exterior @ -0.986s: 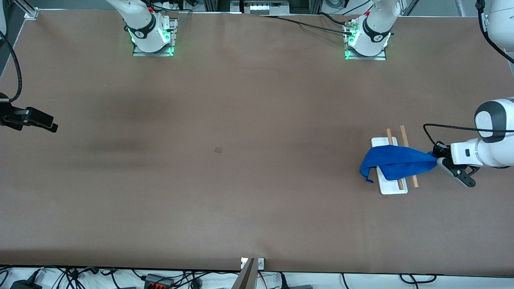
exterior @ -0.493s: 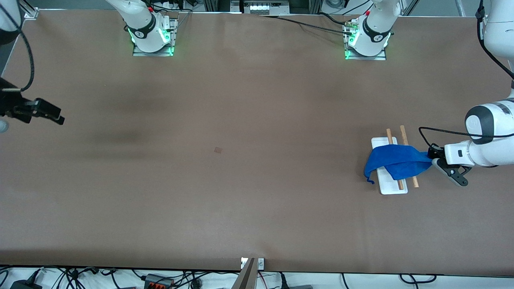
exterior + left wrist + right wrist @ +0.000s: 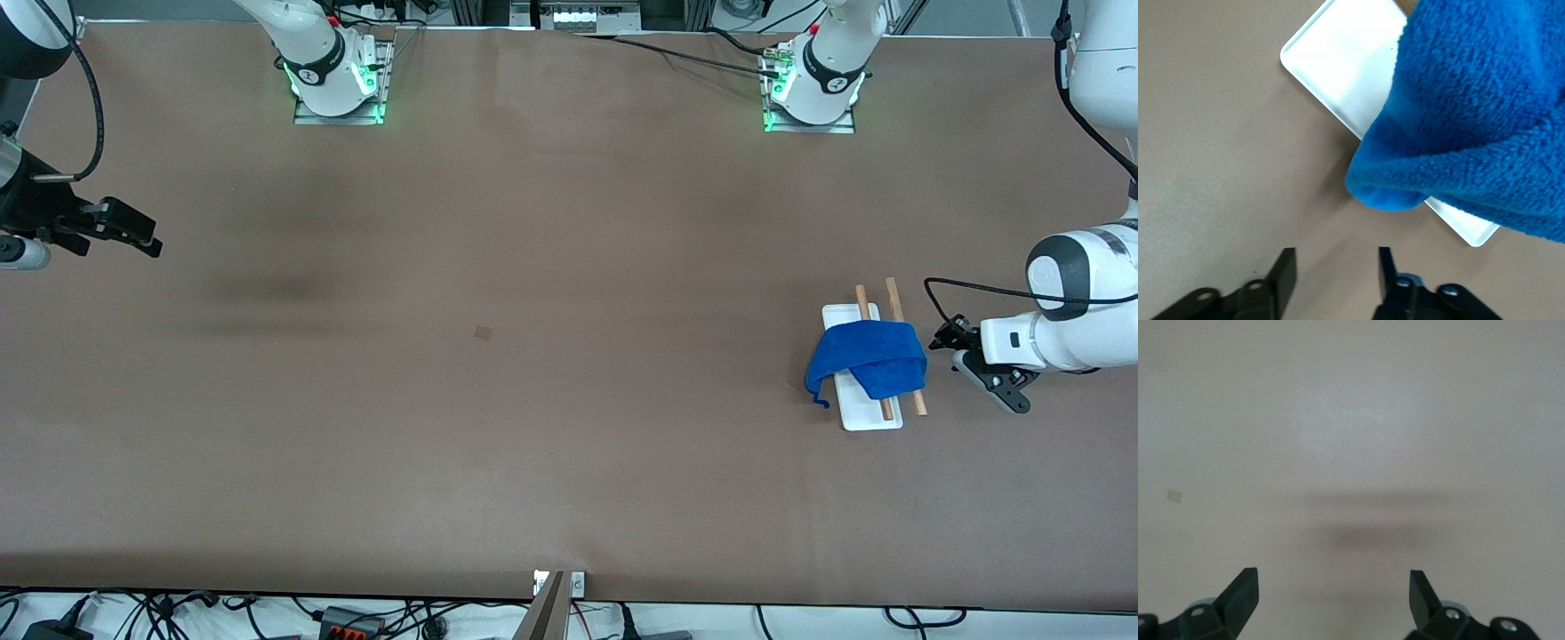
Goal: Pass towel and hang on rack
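Blue fluffy towel [image 3: 867, 360] draped over the two wooden rods of the small white-based rack [image 3: 876, 418].
Left pincer [image 3: 958, 356] hovers just beside it, fingers spread, holding nothing; right pincer [image 3: 147, 242] waits, spread, over the brown counter [image 3: 533, 400] at its own end.

One blue terry-cloth towel [image 3: 867, 363] is lying draped over one small rack [image 3: 876, 418] with a flat white rectangular base; two parallel light-brown wooden rods [image 3: 893, 296] are showing on it. Two black two-finger grippers are showing: left gripper [image 3: 958, 353], right gripper [image 3: 147, 240].
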Robot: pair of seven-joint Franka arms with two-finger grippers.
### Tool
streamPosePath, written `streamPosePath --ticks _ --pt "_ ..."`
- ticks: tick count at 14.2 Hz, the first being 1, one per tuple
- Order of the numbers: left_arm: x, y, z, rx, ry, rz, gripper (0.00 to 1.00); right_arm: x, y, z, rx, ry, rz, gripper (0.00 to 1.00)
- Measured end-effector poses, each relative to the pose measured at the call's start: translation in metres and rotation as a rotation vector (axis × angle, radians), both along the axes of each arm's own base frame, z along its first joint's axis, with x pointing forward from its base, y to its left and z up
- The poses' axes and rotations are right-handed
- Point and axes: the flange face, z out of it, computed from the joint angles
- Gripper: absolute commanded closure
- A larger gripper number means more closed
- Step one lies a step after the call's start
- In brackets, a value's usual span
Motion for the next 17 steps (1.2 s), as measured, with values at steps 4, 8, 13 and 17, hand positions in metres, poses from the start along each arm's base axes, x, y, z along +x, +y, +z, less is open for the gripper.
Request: streamPosePath --ticks 4,8,13,17 --pt "0.003 0.007 0.02 -0.003 0.024 0.001 0.0 -0.002 0.001 0.002 0.0 0.011 0.005 0.0" --pt "-0.001 0.028 0.059 -0.016 0.02 0.047 0.0 -0.001 0.0 0.006 0.0 0.002 0.004 0.0" --pt "-0.012 0.026 0.117 -0.008 0.028 0.071 0.0 -0.002 -0.006 0.007 0.0 0.001 -0.007 0.0" --pt "-0.025 0.011 0.18 0.02 0.04 0.139 0.0 -0.001 0.002 0.007 0.0 0.0 0.007 0.0"
